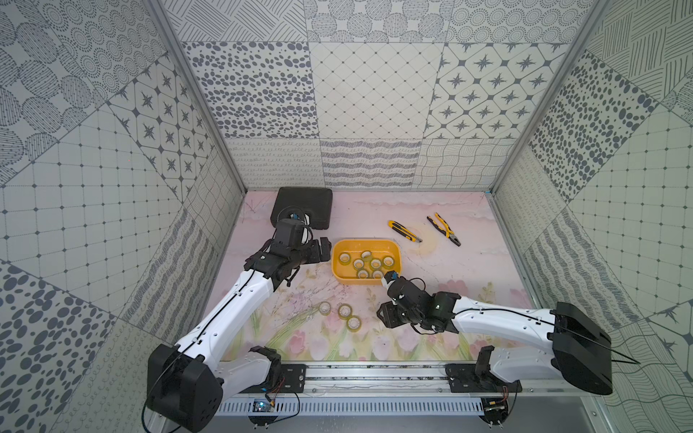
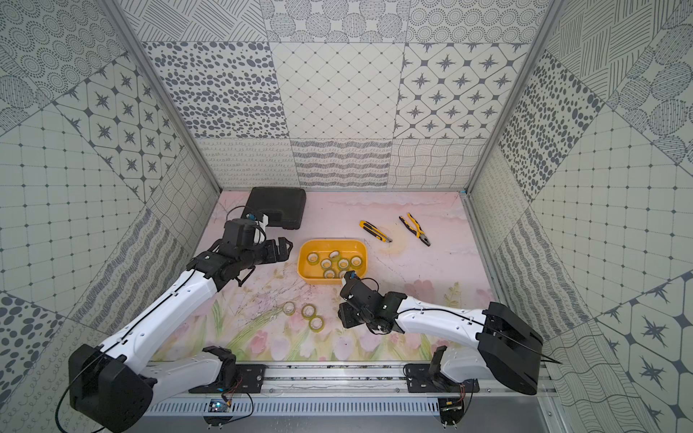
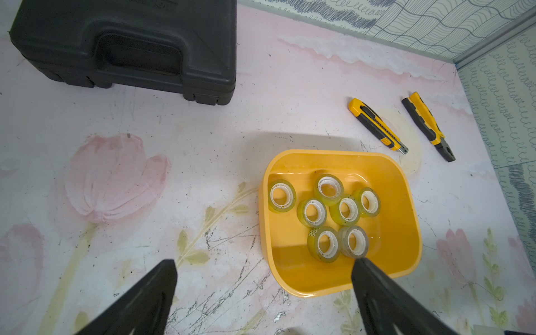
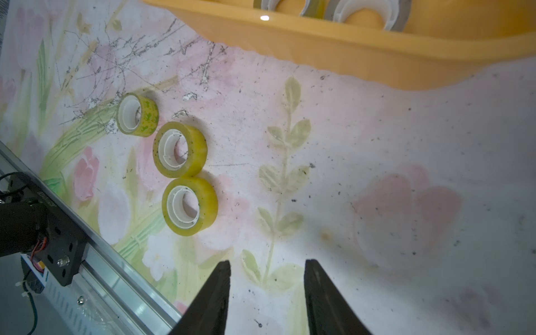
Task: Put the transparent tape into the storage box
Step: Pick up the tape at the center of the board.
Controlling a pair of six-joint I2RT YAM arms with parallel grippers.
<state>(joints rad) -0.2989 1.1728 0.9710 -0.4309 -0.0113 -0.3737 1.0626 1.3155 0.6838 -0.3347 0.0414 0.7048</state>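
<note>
Reaching leftward is what the coming pick turns on: right arm is the nearer one.

Three rolls of transparent tape (image 1: 344,310) lie flat on the floral table mat (image 4: 377,145), cores up, in a short diagonal row, near-centre, outside the yellow storage box (image 3: 385,240). Seven rolls (image 3: 311,213) already sit inside it. Right gripper (image 4: 266,266) hovers off the box's near-right corner, jaws partly apart and empty; the row lies to its left, near roll (image 4: 190,206) closest. Left gripper (image 3: 265,262), jaws wide and empty, is at the box's left end, farther from the row. Rolls are round, so no long axis. Judgement: the right jaws need only straddle a rim.
</note>
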